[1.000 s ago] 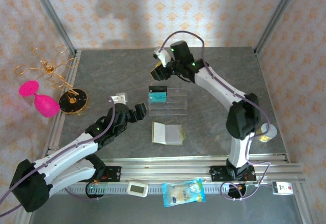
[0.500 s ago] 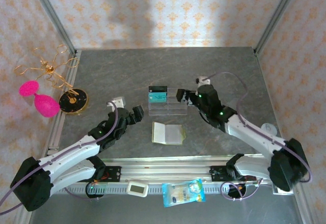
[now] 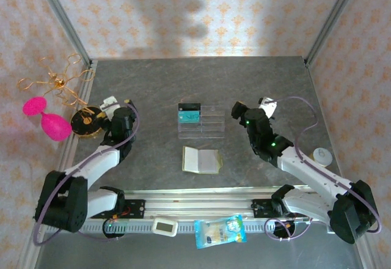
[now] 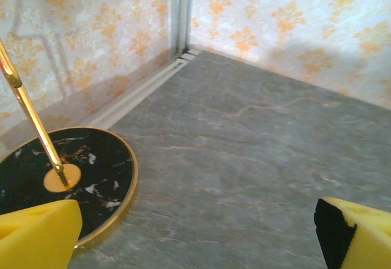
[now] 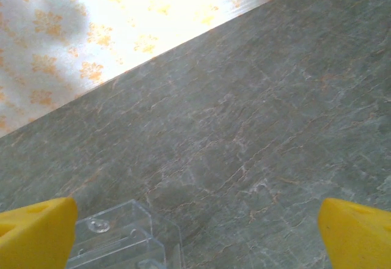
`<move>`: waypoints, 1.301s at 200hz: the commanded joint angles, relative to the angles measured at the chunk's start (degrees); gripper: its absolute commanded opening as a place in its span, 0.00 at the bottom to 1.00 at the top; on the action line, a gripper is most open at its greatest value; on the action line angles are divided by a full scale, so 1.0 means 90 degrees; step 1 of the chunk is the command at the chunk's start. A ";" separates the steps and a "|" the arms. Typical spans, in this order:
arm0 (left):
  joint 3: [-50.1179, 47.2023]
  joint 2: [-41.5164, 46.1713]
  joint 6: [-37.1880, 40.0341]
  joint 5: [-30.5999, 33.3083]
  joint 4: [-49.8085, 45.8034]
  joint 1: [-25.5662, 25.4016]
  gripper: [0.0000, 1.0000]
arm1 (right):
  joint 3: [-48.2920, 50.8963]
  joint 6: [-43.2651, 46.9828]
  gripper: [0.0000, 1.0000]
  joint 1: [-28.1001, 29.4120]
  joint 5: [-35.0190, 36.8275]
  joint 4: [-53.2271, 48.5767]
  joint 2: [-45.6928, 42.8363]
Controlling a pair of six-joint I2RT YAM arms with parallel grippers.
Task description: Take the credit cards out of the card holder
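The olive-yellow card holder [image 3: 200, 159] lies open and flat on the table, near the front middle. Teal credit cards [image 3: 189, 115] sit in the left end of a clear plastic tray [image 3: 211, 125] just behind it. My left gripper [image 3: 116, 111] is far left of the wallet, beside a black and gold disc; its yellow fingers [image 4: 36, 235] stand wide apart over bare table, so the left gripper [image 4: 195, 244] is open and empty. My right gripper [image 3: 239, 111] hovers just right of the tray, open and empty; the right gripper [image 5: 195, 238] has the tray's corner [image 5: 122, 238] beside one finger.
A black disc with a gold rim [image 3: 87, 122] [image 4: 61, 171] carries a gold wire stand [image 3: 58, 82]. A pink goblet shape [image 3: 47, 121] lies at the left wall. A snack packet [image 3: 220, 231] and a small white device [image 3: 164, 226] rest on the front rail. A white round lid [image 3: 321, 156] is at right.
The right arm has swung from behind the tray round to its right side and lowered. The left gripper has pulled away from the wallet area, leftward to the black disc.
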State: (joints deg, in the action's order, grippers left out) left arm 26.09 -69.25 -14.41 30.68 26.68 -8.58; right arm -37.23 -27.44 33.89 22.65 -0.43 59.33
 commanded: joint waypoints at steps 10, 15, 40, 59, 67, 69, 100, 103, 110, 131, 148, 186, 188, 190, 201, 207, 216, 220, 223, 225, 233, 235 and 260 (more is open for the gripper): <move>-0.0733 -0.0746 0.0806 -0.0540 0.2492 0.0401 0.99 | -0.0111 -0.0014 1.00 -0.0120 0.0404 -0.0018 -0.0137; -0.0846 -0.0867 0.0893 -0.0546 0.2939 0.0422 0.99 | -0.0095 0.0050 1.00 -0.0138 0.0365 0.0033 -0.0151; -0.1168 -0.1506 0.1188 -0.1025 0.4291 0.0636 1.00 | 0.0060 0.0426 1.00 -0.0170 0.0739 0.0366 -0.0294; -0.1558 -0.1912 0.1305 -0.1781 0.5294 0.0704 1.00 | 0.0314 0.0986 1.00 -0.0256 0.0848 0.0944 -0.0519; -0.1859 -0.2178 0.1533 -0.2093 0.6346 0.0691 1.00 | 0.0430 0.1258 1.00 -0.0278 0.0963 0.1167 -0.0580; -0.1913 -0.2234 0.1548 -0.2088 0.6541 0.0690 1.00 | 0.0452 0.1305 1.00 -0.0279 0.1026 0.1221 -0.0604; -0.1902 -0.2105 0.1223 -0.1544 0.6276 0.0760 1.00 | 0.1063 0.1869 1.00 -0.0718 0.1578 0.2367 -0.0642; -0.1927 -0.2130 0.1238 -0.1543 0.6366 0.0751 1.00 | 0.1120 0.1915 1.00 -0.0797 0.1568 0.2454 -0.0623; -0.1901 -0.2099 0.1217 -0.1544 0.6264 0.0748 1.00 | 0.1264 0.2008 1.00 -0.1018 0.1544 0.2764 -0.0567; -0.1670 -0.2118 0.1271 -0.1609 0.5777 0.0736 1.00 | 0.1735 0.2419 1.00 -0.1758 0.1010 0.3552 -0.0353; -0.1651 -0.2113 0.1297 -0.1666 0.5739 0.0729 1.00 | 0.2125 0.2441 1.00 -0.2345 0.0432 0.4240 -0.0037; -0.1658 -0.2108 0.1292 -0.1674 0.5750 0.0729 1.00 | 0.2521 0.2600 1.00 -0.2971 -0.0044 0.5438 0.0897; -0.1658 -0.2114 0.1295 -0.1678 0.5750 0.0729 1.00 | 0.2549 0.2590 1.00 -0.3025 -0.0178 0.5521 0.0898; -0.1658 -0.2111 0.1295 -0.1672 0.5748 0.0729 1.00 | 0.2568 0.2578 1.00 -0.3075 -0.0292 0.5593 0.0971; -0.1658 -0.2110 0.1292 -0.1682 0.5744 0.0731 1.00 | 0.2672 0.2462 1.00 -0.3257 -0.0510 0.5995 0.1235; -0.1658 -0.2112 0.1290 -0.1671 0.5731 0.0729 1.00 | 0.2691 0.2470 1.00 -0.3310 -0.0556 0.6185 0.1380; -0.1658 -0.2105 0.1289 -0.1671 0.5738 0.0728 1.00 | 0.2658 0.2552 1.00 -0.3354 -0.0641 0.6345 0.1618; -0.1659 -0.2110 0.1288 -0.1678 0.5744 0.0729 1.00 | 0.2637 0.2583 1.00 -0.3355 -0.0656 0.6393 0.1729; -0.1658 -0.2110 0.1295 -0.1680 0.5738 0.0731 1.00 | 0.2626 0.2615 1.00 -0.3360 -0.0678 0.6440 0.1803; -0.1658 -0.2110 0.1295 -0.1680 0.5742 0.0729 1.00 | 0.2617 0.2635 1.00 -0.3357 -0.0705 0.6479 0.1852; -0.1658 -0.2110 0.1291 -0.1680 0.5742 0.0729 1.00 | 0.2630 0.2728 1.00 -0.3355 -0.0837 0.6735 0.2008; -0.1651 -0.2110 0.1292 -0.1680 0.5746 0.0729 1.00 | 0.2618 0.2749 1.00 -0.3355 -0.0894 0.6732 0.2022; -0.1658 -0.2107 0.1289 -0.1677 0.5737 0.0729 1.00 | 0.2962 0.2957 1.00 -0.3365 -0.1195 0.8196 0.2826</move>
State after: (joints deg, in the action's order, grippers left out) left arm 10.20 -87.90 -3.09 16.64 76.99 -2.20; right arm -13.47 -3.38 3.79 15.00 57.08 78.87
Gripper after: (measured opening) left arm 0.996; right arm 0.997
